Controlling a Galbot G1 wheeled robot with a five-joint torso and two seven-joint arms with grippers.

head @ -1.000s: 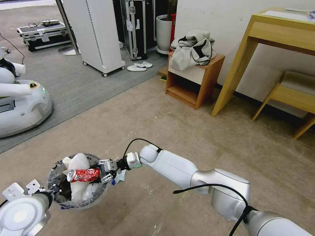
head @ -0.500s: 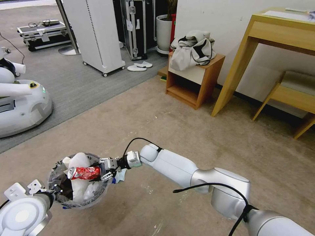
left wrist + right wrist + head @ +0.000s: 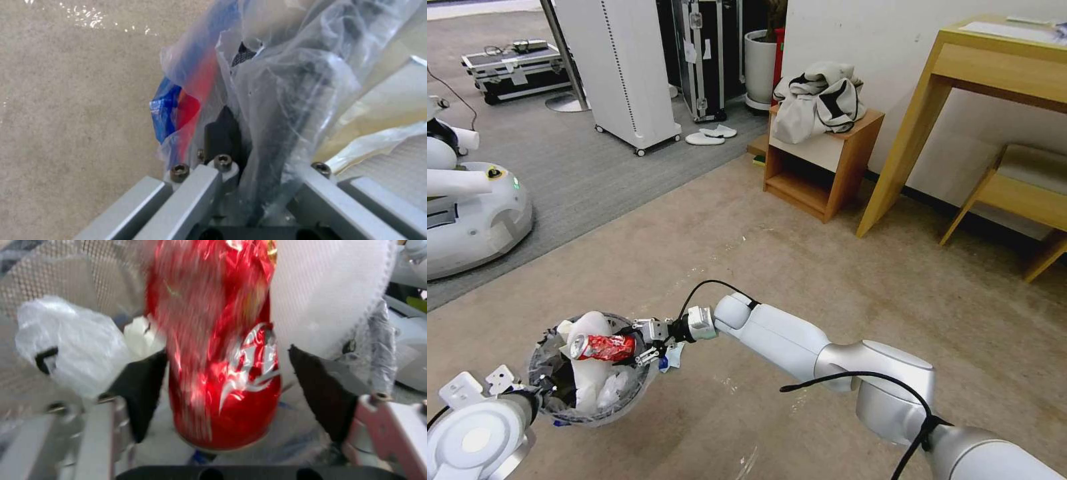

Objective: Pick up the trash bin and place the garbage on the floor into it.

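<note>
Letting our right gripper [image 3: 222, 386] spread off the light, dent-prone red soda can [image 3: 602, 347], we pinch the thin-rimmed clear trash bin [image 3: 590, 417] with our left gripper [image 3: 242, 166].

Can [image 3: 602, 347] now up and a bit further back over bin [image 3: 642, 385], sits higher than second ago. Right gripper [image 3: 642, 344] fingers [image 3: 142, 390] spread off can sides. Bin nudged slightly right, left gripper [image 3: 537, 393] with it.
</note>
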